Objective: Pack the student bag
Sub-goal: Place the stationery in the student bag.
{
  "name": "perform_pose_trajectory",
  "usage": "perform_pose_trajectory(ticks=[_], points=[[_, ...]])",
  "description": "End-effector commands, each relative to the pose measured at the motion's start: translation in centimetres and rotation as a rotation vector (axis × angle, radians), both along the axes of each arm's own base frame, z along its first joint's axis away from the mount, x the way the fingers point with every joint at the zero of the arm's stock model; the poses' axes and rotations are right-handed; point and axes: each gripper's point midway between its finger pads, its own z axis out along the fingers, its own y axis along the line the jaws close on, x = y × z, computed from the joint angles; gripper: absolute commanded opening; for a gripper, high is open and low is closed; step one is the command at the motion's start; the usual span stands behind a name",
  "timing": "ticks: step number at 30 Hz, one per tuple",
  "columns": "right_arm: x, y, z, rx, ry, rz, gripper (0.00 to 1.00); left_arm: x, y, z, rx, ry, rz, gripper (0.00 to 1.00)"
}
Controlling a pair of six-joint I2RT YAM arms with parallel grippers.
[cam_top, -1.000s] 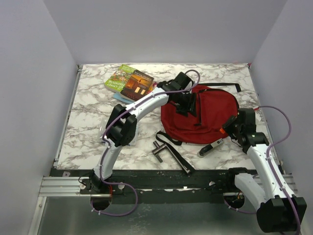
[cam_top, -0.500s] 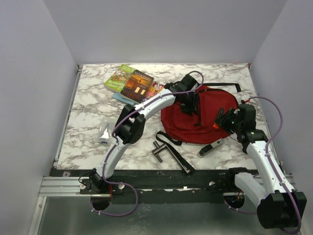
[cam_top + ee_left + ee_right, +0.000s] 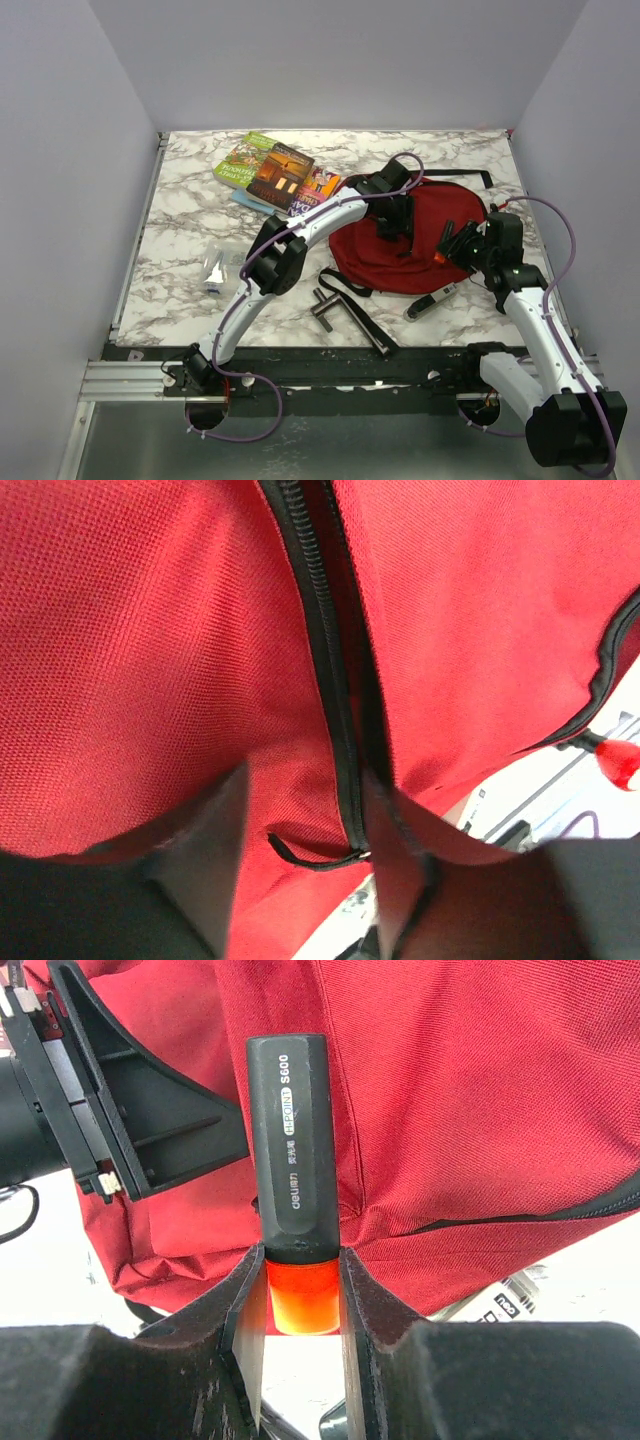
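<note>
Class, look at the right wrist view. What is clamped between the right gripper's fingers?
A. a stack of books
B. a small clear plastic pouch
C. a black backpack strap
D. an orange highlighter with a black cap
D: the right gripper is shut on the orange end of the orange highlighter with a black cap, with the dark-red fabric backpack behind it.

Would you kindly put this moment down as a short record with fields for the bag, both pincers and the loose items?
Bag: dark-red student bag lying on the marble table.
Left pincer: on the bag, fingers either side of its black zipper; grip unclear.
Right pincer: shut on an orange marker with a black cap, by the bag's right side.
Loose items: books left of and beyond the bag; small shiny packet near the table's left edge.
</note>
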Motion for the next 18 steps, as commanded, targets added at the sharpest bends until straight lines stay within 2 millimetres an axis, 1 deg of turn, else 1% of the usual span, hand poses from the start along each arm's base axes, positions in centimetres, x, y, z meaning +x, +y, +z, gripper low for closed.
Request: perform_pose_trajectory(ticks=[1,9,13,14,15,16,17,18], points=[[0.3,0.3,1.3,0.007,-0.043,0.027,0.01,0.0,-0.8,0.3,-0.009,0.007,0.027,0.56],[0.3,0.3,1.5,0.008,-0.047,0.028,0.01,-0.9,-1.6,-1.4,-0.012,0.079,0.046,0.57],[0.4,0.4,1.2,0.013,-0.038,0.030,0.01,-0.6,-2.0,-1.7,-0.020,0.079,0.044,0.57],[0.4,0.5,1.1,0.017,-0.034,0.031,0.01,-0.6,-2.1,-2.0,-0.020,0.081,0.040,0.53],[0.4,0.5,0.9,0.018,-0.030,0.033,0.01,-0.5,-2.3,-2.0,-0.024,0.079,0.036,0.45],[0.4,0.6,0.8,0.021,-0.027,0.040,0.01,-0.5,-2.3,-2.1,-0.025,0.078,0.031,0.35],[0.5,0.8,0.7,0.025,-0.026,0.046,0.01,-0.5,-2.3,-1.9,-0.031,0.081,0.031,0.20],[0.5,1.0,0.6,0.032,-0.022,0.059,0.01,-0.5,-2.3,-1.8,-0.031,0.079,0.029,0.10]])
